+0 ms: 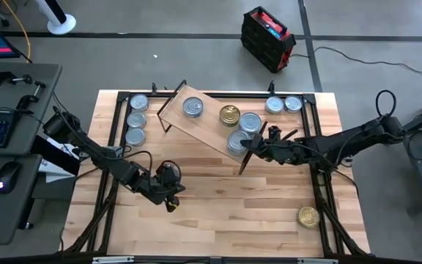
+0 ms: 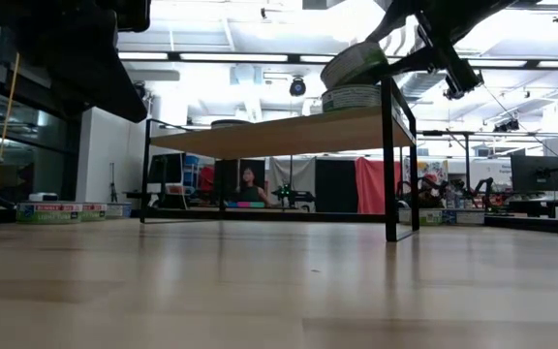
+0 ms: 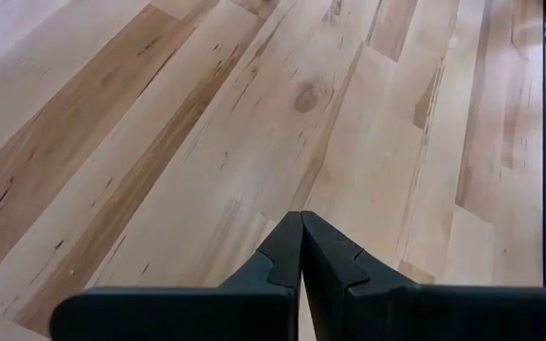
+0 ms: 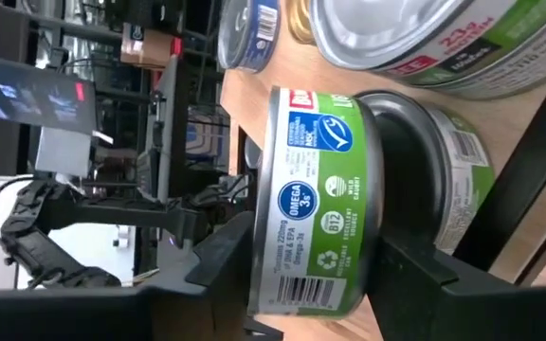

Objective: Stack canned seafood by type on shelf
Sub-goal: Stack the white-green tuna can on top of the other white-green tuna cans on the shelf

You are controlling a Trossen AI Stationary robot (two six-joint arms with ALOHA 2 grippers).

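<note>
Gold-topped tin [image 1: 308,216] alone on tabletop [image 1: 218,213] at 5 o'clock. Left gripper [image 1: 173,196] at 8 o'clock, fingers pressed together, empty, over bare planks. At centre, shelf [image 1: 207,125] skewed on its black legs. Right gripper [image 1: 251,145] at its 4 o'clock end, fingers either side of a green-labelled tin [image 4: 316,227] tilted atop another tin [image 1: 237,141]; grip or gap, cannot tell. Farther: three tins [image 1: 136,119] at 10 o'clock, two tins [image 1: 283,105] at 1 o'clock.
</note>
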